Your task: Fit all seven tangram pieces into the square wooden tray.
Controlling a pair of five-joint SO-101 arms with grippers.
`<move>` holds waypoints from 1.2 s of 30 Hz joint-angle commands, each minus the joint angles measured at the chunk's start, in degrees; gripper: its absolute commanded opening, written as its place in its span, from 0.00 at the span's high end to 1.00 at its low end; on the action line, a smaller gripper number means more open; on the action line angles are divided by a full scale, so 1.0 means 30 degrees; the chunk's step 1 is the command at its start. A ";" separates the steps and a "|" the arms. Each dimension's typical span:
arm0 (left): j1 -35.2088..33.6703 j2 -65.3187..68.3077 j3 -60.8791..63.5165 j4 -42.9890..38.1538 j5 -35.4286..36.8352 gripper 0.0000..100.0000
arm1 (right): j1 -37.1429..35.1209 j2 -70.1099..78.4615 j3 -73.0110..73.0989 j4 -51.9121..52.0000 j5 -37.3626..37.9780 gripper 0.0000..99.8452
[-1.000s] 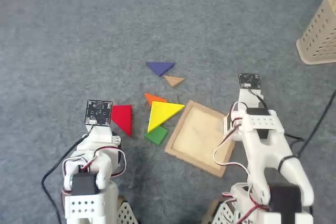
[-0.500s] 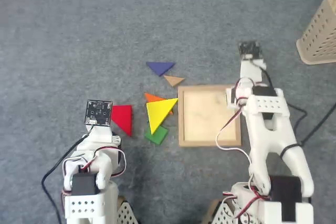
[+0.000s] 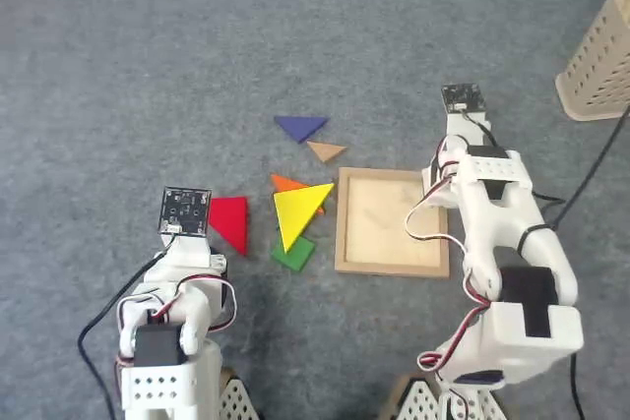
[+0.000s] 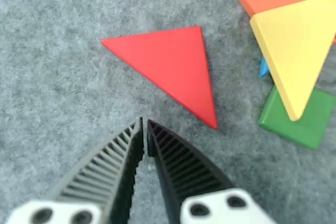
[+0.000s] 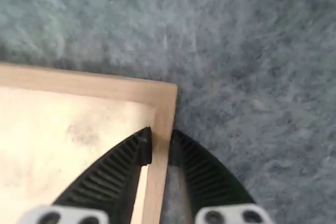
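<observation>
The square wooden tray (image 3: 346, 223) lies flat, right of the loose pieces, and nothing lies in it. My right gripper (image 5: 160, 139) is shut on the tray's rim (image 5: 163, 114) near a corner, one finger inside the wall and one outside. Left of the tray lie a yellow triangle (image 3: 298, 210), a green square (image 3: 293, 254), an orange triangle (image 3: 285, 184), a tan triangle (image 3: 325, 150) and a dark blue triangle (image 3: 300, 126). The red triangle (image 4: 170, 69) lies just ahead of my left gripper (image 4: 145, 127), which is shut over bare carpet. A blue sliver (image 4: 264, 68) peeks from under the yellow piece.
Grey carpet covers the table. A beige slotted basket (image 3: 600, 56) stands at the far right edge. The right arm (image 3: 487, 194) hangs over the tray's right side. Open carpet lies at the far side and the left.
The tray has turned from a tilt to lie square to the table, nudging the yellow triangle left. The right arm swung away, then drew back a little. The left arm has kept still.
</observation>
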 commanded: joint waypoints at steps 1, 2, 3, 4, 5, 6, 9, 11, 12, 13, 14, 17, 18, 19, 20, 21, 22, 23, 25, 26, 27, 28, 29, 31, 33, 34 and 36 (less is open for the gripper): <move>-0.0059 -0.0117 -0.0103 0.0059 0.0117 0.99 | -0.0542 -0.0366 -0.1143 0.0952 0.0908 0.83; -0.0059 -0.0117 -0.0103 0.0059 0.0117 0.99 | -0.0542 -0.0396 -0.1114 0.1128 0.1172 0.82; -0.0059 -0.0117 -0.0103 0.0059 0.0117 0.99 | -0.0513 -0.0425 -0.1143 0.1363 0.1289 0.81; -0.0059 -0.0117 -0.0103 0.0059 0.0117 0.99 | -0.0484 -0.0484 -0.1172 0.1538 0.1436 0.81; -0.0059 -0.0117 -0.0103 0.0059 0.0117 0.99 | -0.0454 -0.0659 -0.1172 0.1656 0.1465 0.81; -0.0059 -0.0117 -0.0103 0.0059 0.0117 0.99 | -0.0454 -0.1011 -0.1172 0.1832 0.1465 0.81; -0.0059 -0.0117 -0.0103 0.0059 0.0117 0.99 | -0.0718 -0.2652 -0.1172 0.2593 0.1465 0.81; -0.0059 -0.0117 -0.0103 0.0059 0.0117 0.99 | -0.1187 -0.4117 -0.1172 0.3150 0.1465 0.81; -0.0059 -0.0117 -0.0103 0.0059 0.0117 0.99 | -0.1392 -0.4938 -0.1172 0.3531 0.1377 0.81; -0.0059 -0.0117 -0.0103 0.0059 0.0117 0.99 | -0.1685 -0.5758 -0.1172 0.3912 0.1377 0.81; -0.0059 -0.0117 -0.0103 0.0059 0.0117 0.99 | -0.1978 -0.6608 -0.1172 0.4205 0.1348 0.81; -0.0059 -0.0117 -0.0103 0.0059 0.0117 0.99 | -0.3033 -0.8835 -0.1143 0.4557 0.1319 0.81; -0.0059 -0.0117 -0.0103 0.0059 0.0117 0.99 | -0.3502 -0.9451 -0.1143 0.4586 0.1319 0.81; -0.0059 -0.0117 -0.0103 0.0059 0.0117 0.99 | -0.4029 -1.0007 -0.1084 0.4586 0.1319 0.81; -0.0059 -0.0117 -0.0103 0.0059 0.0117 0.99 | -0.4586 -1.0418 -0.1055 0.4586 0.1319 0.81; -0.0059 -0.0117 -0.0103 0.0059 0.0117 0.99 | -0.5231 -1.0711 -0.1055 0.4586 0.1319 0.81; -0.0059 -0.0117 -0.0103 0.0059 0.0117 0.99 | -0.5934 -1.0857 -0.1055 0.4557 0.1319 0.81; -0.0059 -0.0117 -0.0103 0.0059 0.0117 0.99 | -0.6725 -1.0886 -0.1114 0.4469 0.1319 0.81; -0.0059 -0.0117 -0.0103 0.0059 0.0117 0.99 | -0.8484 -1.0652 -0.1172 0.4147 0.1319 0.81; -0.0059 -0.0117 -0.0103 0.0059 0.0117 0.99 | -0.9421 -1.0418 -0.1172 0.3795 0.1289 0.81; -0.0059 -0.0117 -0.0103 0.0059 0.0117 0.99 | -1.0242 -1.0095 -0.1172 0.3414 0.1289 0.81; -0.0059 -0.0117 -0.0103 0.0059 0.0117 0.99 | -1.0974 -0.9685 -0.1172 0.2945 0.1201 0.81; -0.0059 -0.0117 -0.0103 0.0059 0.0117 0.99 | -1.1590 -0.9158 -0.1172 0.2330 0.0821 0.81; -0.0059 -0.0117 -0.0103 0.0059 0.0117 0.99 | -1.2264 -0.8073 -0.1172 0.0923 -0.0498 0.81; -0.0059 -0.0117 -0.0103 0.0059 0.0117 0.99 | -1.2586 -0.6930 -0.1172 -0.0542 -0.1963 0.81; -0.0059 -0.0117 -0.0103 0.0059 0.0117 0.99 | -1.2674 -0.6286 -0.1172 -0.1216 -0.2608 0.81; -0.0059 -0.0117 -0.0103 0.0059 0.0117 0.99 | -1.2996 -0.5084 -0.1172 -0.2593 -0.3487 0.81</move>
